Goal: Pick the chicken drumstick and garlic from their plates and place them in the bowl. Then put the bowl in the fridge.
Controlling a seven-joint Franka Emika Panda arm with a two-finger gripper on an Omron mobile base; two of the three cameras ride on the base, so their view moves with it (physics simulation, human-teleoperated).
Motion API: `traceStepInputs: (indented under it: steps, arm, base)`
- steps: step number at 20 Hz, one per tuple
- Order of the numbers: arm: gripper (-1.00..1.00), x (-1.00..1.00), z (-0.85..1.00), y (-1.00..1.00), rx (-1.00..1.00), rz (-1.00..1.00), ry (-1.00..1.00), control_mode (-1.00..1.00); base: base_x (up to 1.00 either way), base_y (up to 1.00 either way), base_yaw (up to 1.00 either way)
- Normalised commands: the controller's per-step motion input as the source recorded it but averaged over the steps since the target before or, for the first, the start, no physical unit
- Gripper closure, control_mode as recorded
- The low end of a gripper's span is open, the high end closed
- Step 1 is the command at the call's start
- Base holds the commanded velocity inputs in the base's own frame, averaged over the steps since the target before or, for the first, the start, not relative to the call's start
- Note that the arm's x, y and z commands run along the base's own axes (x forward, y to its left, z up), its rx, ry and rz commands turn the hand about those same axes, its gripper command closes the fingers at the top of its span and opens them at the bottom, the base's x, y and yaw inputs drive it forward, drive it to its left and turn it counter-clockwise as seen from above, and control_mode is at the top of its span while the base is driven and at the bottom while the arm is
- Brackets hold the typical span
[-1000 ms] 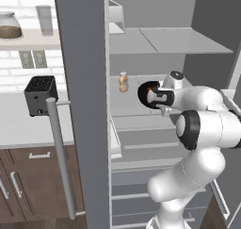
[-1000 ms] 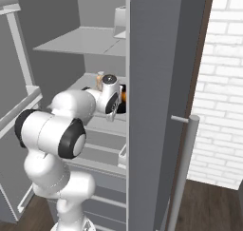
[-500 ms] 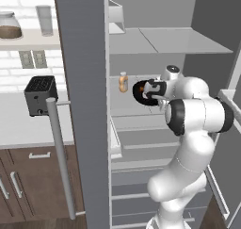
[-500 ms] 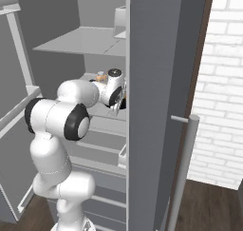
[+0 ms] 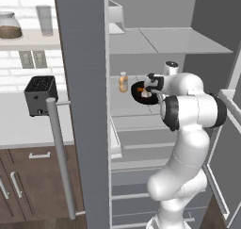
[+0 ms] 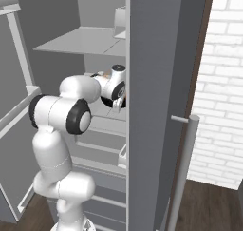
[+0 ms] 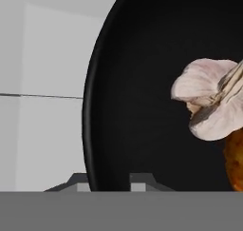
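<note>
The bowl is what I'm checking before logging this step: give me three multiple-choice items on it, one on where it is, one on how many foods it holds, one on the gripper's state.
1. Where is the bowl?
A. on the counter
B. inside the open fridge, at middle-shelf height
C. on the floor

2. How many foods lie in it?
A. none
B. one
C. two

3. What is the gripper doing?
A. shut on the bowl's rim
B. open beside the bowl
C. shut on the toaster

Key: 1 B, the base views show it among the fridge shelves. 2 C, the garlic and chicken drumstick lie inside. 3 A, the fingertips straddle the rim.
</note>
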Motion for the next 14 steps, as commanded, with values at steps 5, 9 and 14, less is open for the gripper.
traceStepInputs:
  steps: [5,9,14]
  arm:
    - [-1.00,-0.12,-0.23,0.00,0.00,0.00,0.01,-1.00]
    - [-1.00,-0.35,0.00,0.00,0.00,0.00,-0.04,-1.00]
    - [-1.00,-0.47,0.08,-0.01,0.00,0.00,-0.11,-1.00]
  base:
    - [0.00,0.00,0.00]
    - [0.00,0.00,0.00]
    - [0.00,0.00,0.00]
